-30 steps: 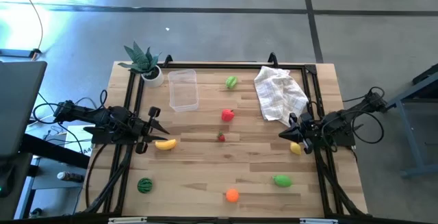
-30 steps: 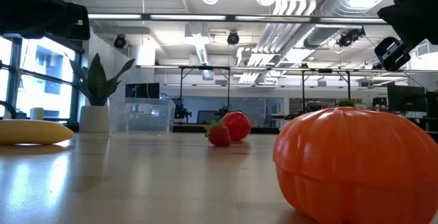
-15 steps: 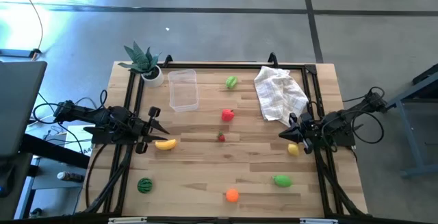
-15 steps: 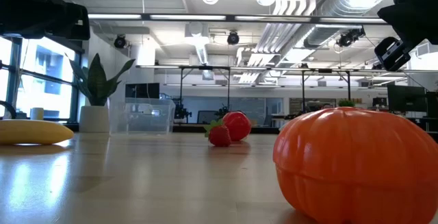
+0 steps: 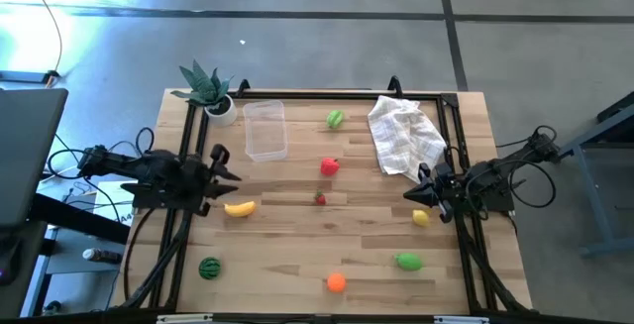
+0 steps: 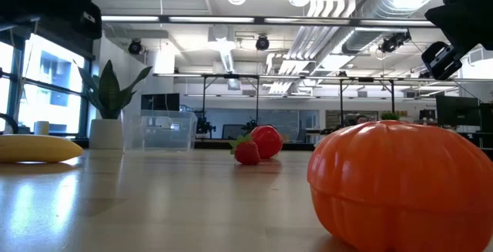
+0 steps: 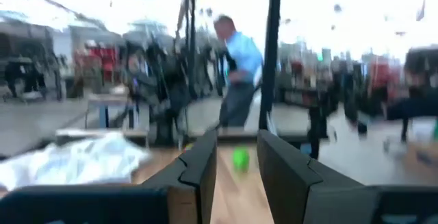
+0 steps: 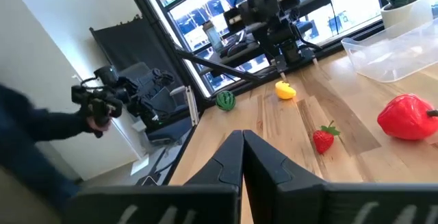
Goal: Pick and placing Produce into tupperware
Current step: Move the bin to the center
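No text, label, brand or number can be read in any of the views. Nothing on the produce, the tub or the arms carries legible lettering.

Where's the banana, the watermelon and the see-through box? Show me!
banana (image 5: 239,208): high view, middle of the yellow curve.
watermelon (image 5: 209,268): high view, centre of the striped green ball.
see-through box (image 5: 264,144): high view, bare floor of the clear tub near the plant.

Bright daylight; left wrist view blurred
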Controlling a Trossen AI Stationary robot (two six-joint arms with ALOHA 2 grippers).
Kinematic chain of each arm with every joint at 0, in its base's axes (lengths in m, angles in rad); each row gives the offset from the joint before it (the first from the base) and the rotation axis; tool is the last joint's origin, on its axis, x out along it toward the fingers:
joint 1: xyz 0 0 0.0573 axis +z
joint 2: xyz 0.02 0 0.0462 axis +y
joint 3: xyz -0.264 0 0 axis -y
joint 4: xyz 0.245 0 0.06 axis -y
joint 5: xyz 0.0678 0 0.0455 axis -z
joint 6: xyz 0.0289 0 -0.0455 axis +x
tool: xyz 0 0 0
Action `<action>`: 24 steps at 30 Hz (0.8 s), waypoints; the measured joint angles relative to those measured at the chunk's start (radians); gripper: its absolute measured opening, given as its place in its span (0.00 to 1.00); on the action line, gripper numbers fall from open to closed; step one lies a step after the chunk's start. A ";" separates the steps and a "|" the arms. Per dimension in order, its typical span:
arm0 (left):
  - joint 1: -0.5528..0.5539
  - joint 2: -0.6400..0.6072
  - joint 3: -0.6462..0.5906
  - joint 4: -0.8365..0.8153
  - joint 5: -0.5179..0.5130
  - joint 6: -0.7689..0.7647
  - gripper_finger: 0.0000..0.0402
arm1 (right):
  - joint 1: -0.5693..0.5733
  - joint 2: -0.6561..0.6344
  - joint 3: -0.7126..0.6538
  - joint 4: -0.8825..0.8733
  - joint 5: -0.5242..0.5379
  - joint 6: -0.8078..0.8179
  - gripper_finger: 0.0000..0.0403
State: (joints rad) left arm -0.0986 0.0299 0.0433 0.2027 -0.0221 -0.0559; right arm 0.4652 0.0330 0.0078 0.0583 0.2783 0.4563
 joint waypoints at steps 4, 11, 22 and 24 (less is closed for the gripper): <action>0.000 0.000 0.000 0.110 -0.075 -0.006 0.24 | 0.000 0.000 0.000 0.001 0.000 -0.070 0.00; 0.000 0.000 0.000 0.308 -0.243 -0.102 0.24 | 0.000 0.001 0.000 0.074 0.071 0.296 0.00; 0.000 0.000 0.000 0.355 -0.338 -0.117 0.24 | -0.001 0.000 0.006 0.462 0.259 0.268 0.00; 0.000 0.000 0.000 0.399 -0.338 -0.105 0.24 | -0.001 0.002 0.038 0.542 0.218 0.141 0.00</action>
State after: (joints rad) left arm -0.0986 0.0299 0.0437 0.6016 -0.3599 -0.1607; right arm 0.4644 0.0345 0.0461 0.6006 0.4966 0.5969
